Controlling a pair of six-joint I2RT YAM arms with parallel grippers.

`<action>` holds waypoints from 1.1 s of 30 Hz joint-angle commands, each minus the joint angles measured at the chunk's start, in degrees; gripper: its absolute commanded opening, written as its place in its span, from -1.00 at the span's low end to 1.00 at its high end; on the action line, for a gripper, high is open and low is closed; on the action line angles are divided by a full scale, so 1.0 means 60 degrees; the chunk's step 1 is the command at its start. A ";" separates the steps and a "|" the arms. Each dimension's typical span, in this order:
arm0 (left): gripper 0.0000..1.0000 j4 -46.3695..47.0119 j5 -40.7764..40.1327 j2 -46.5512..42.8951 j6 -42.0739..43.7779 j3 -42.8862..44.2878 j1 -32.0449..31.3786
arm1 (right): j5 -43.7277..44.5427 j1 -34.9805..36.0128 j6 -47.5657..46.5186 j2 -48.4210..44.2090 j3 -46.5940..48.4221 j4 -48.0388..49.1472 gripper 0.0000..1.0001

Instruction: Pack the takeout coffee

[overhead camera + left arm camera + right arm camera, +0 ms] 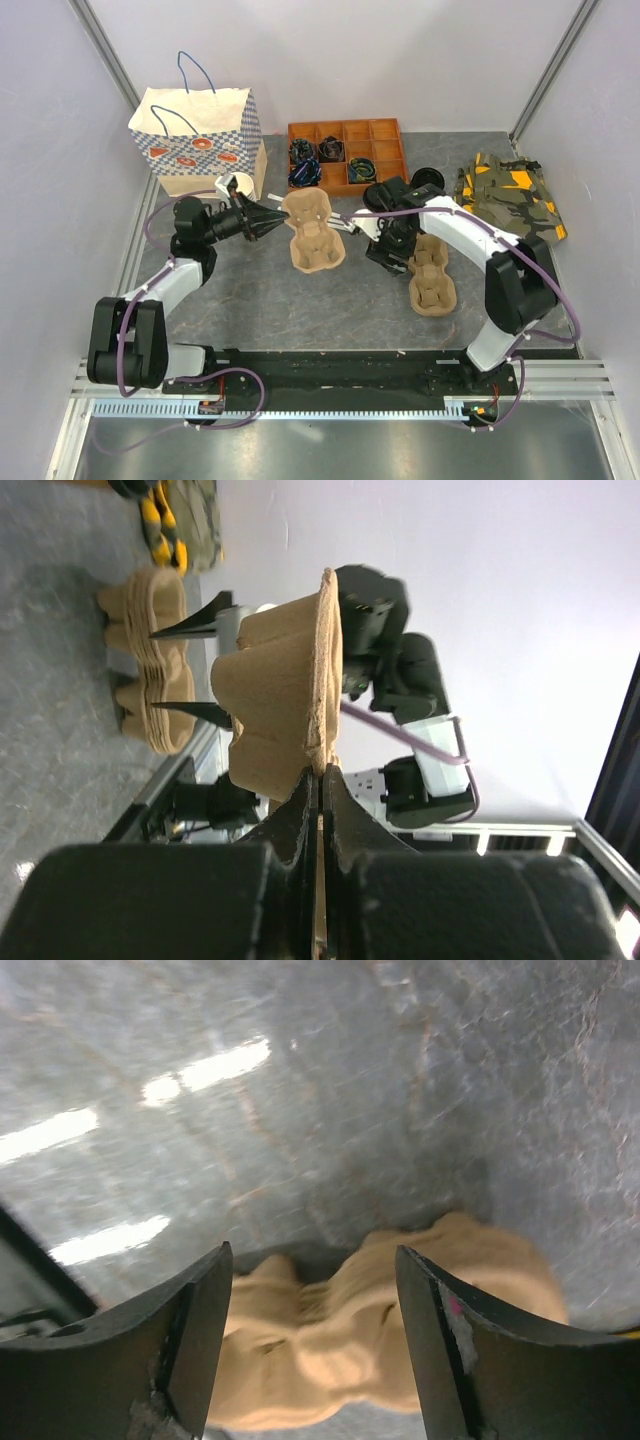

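Observation:
My left gripper (272,222) is shut on the rim of a tan pulp cup carrier (312,232) and holds it off the table; in the left wrist view the jaws (320,775) pinch the carrier's edge (285,695). My right gripper (345,225) is open and empty, its fingers just right of that carrier. In the right wrist view the open gripper (310,1250) frames a blurred tan carrier (400,1330). A round black lid (428,180), likely the takeout coffee, shows behind the right arm; its cup body is hidden.
A patterned paper bag (195,140) stands at the back left with a pale lidless cup (235,187) by it. An orange compartment tray (345,150) is at the back. A stack of carriers (432,275) lies under the right arm. Camouflage cloth (510,200) lies right.

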 commanded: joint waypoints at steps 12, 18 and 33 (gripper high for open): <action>-0.96 0.0151 -0.0032 -0.0196 0.0250 0.0171 0.0802 | 0.1870 -0.0573 -0.1921 -0.0513 -0.2286 0.0878 0.50; -0.96 0.0137 -0.0017 0.0010 0.0293 0.0244 0.0802 | 0.2484 -0.1715 -0.3254 -0.1963 -0.4029 0.0848 0.50; -0.96 -0.0142 0.0143 0.0112 0.0733 0.0098 0.0802 | 0.3642 -0.5977 -0.8249 -0.1731 -0.4471 0.1741 0.51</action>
